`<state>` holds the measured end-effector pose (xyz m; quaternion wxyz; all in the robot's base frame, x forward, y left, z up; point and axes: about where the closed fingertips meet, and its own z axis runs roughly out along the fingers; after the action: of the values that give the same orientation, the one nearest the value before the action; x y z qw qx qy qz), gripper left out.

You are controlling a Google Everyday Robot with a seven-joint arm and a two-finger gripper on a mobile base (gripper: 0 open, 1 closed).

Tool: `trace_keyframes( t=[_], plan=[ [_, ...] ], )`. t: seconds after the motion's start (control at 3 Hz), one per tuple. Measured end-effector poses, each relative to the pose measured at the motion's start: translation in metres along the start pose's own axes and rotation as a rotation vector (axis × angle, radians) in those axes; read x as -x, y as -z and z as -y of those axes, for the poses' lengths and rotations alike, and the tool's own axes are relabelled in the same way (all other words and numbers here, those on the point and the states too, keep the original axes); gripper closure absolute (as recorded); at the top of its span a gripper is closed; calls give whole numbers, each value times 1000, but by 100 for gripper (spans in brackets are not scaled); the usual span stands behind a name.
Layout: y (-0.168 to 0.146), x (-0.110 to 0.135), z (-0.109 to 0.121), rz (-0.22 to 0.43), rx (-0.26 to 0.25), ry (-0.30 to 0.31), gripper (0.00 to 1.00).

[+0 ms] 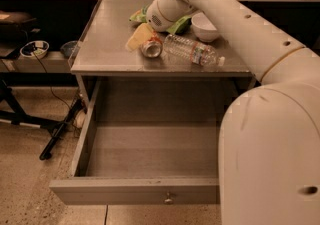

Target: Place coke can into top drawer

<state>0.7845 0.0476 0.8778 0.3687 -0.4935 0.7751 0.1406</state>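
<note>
Red coke can (151,48) lies tipped on the bench (102,49), silver end toward the open top drawer (135,190); the gripper (141,39) touches its upper-left side; the jaws' state I cannot tell.

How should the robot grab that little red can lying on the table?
Probably around the can's round middle, coming down from above. It lies on its side with its silver end facing the camera, so its curved sides are easiest to squeeze. The bottle lies close beside it, leaving little room there. The claw sits right by the can, on the side away from the bottle.
</note>
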Motion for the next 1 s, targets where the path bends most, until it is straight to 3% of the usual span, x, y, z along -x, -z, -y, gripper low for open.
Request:
trace_keyframes(
  t=[0.33,0.67,1.0],
  plan=[
    [-10,-6,2,-12,5,-35,0],
    [-26,-22,1,-10,42,-79,0],
    [-23,-20,2,-10,45,-82,0]
  ],
)
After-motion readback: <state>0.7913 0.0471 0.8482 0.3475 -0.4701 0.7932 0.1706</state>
